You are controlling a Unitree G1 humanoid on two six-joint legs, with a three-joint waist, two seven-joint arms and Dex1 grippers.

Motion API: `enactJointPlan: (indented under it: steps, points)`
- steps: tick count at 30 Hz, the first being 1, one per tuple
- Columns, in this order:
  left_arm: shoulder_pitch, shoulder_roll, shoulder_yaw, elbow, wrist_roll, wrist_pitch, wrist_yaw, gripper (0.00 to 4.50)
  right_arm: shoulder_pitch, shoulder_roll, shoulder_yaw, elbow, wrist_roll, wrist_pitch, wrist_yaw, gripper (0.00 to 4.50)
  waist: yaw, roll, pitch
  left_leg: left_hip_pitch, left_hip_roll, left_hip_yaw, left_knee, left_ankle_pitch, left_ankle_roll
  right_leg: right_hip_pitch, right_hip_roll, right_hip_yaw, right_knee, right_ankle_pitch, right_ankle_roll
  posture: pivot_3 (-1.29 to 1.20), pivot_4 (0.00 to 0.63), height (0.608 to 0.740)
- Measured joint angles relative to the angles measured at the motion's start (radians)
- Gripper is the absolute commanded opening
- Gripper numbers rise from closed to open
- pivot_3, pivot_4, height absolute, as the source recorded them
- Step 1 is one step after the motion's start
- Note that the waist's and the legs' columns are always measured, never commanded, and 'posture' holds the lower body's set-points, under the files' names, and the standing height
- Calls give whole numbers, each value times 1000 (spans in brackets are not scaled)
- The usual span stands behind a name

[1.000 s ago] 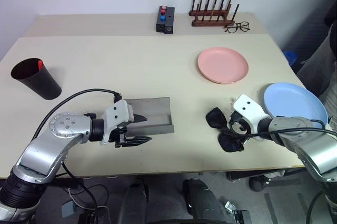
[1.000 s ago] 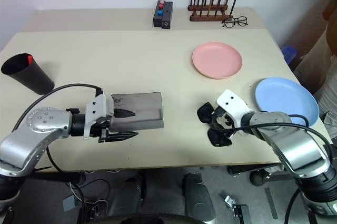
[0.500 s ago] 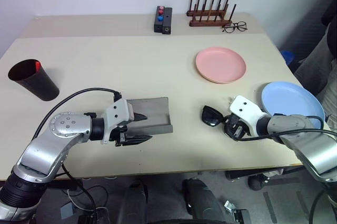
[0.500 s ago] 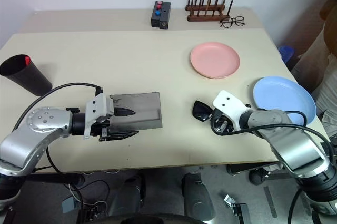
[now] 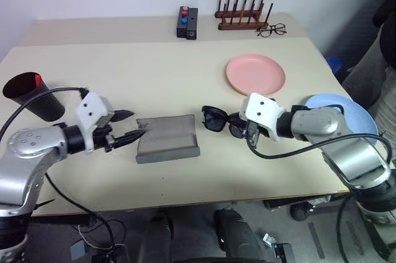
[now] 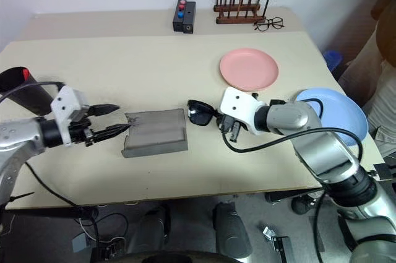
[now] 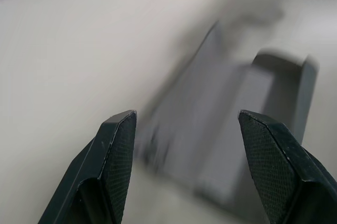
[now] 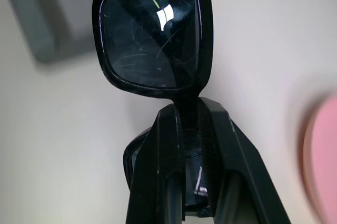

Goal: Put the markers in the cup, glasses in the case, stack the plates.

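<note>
My right gripper (image 5: 235, 127) is shut on the bridge of the black sunglasses (image 5: 215, 119), holding them above the table just right of the grey case (image 5: 167, 138). One dark lens (image 8: 152, 34) fills the space ahead of its fingers (image 8: 168, 150). My left gripper (image 5: 130, 124) stands open at the case's left end, with the blurred case (image 7: 210, 129) ahead between its fingertips (image 7: 118, 145). The dark cup (image 5: 28, 97) stands at the far left with a small red tip at its rim; I cannot make out the markers. Further right lie the pink plate (image 5: 255, 74) and the blue plate (image 5: 346, 111).
At the back of the table stand a small black box with coloured buttons (image 5: 186, 23), a wooden peg rack (image 5: 240, 14) and thin wire-rimmed spectacles (image 5: 271, 30). A cable (image 5: 291, 148) loops under my right arm. A person stands off the table's right edge.
My right gripper shut on the sunglasses, lifted them and carried them left toward the case. My left gripper drew back off the case to its left end.
</note>
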State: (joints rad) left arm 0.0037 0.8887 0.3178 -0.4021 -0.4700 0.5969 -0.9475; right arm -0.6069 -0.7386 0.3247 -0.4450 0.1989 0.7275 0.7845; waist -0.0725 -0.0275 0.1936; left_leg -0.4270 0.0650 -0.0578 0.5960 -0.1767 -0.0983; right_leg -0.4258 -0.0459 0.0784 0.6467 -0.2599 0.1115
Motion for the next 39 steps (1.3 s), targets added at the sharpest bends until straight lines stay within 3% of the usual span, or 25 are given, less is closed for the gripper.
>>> enactJointPlan:
  steps: [8, 15, 27, 37, 38, 39]
  points:
    - [277, 6, 173, -51, 4, -40, -43, 3178, -171, 263, 133, 108, -2, 45, 2, 38, 12, 0, 0, 0, 0, 0, 0, 0, 0, -1, -1, 0, -1, 0, -1, 0, 150, 740]
    - [370, -8, 223, -74, 12, -45, -31, 3178, -194, 364, 222, 191, -31, 40, 15, 38, 7, 0, 0, 0, 0, 1, 0, 0, 0, -1, -1, 0, -1, 0, -2, 0, 150, 740]
    - [359, -12, 221, -83, -4, -46, -18, 3178, -192, 283, 279, 202, -120, -9, 79, 38, 3, 0, 0, 0, 0, 1, -2, 0, 0, -2, -1, 0, -1, 0, -2, 0, 150, 740]
    - [313, -29, 196, -70, -21, -65, -32, 3178, -189, 282, 278, 198, -139, 6, 91, 38, 3, 0, 0, 0, 0, 1, -2, 0, -1, -2, -1, 0, -1, 0, -2, 0, 150, 740]
    - [312, -30, 192, -70, -21, -65, -33, 3178, -188, 283, 278, 198, -138, 8, 92, 717, 3, 0, 0, 0, 0, 1, -2, 0, 0, -2, -1, 0, -1, 0, -2, 0, 150, 740]
    - [311, -31, 187, -70, -21, -65, -32, 3178, -187, 283, 277, 198, -138, 8, 93, 943, 3, 0, 0, 0, 0, 1, -2, 0, -1, -2, -1, 0, -1, 0, -2, 0, 150, 740]
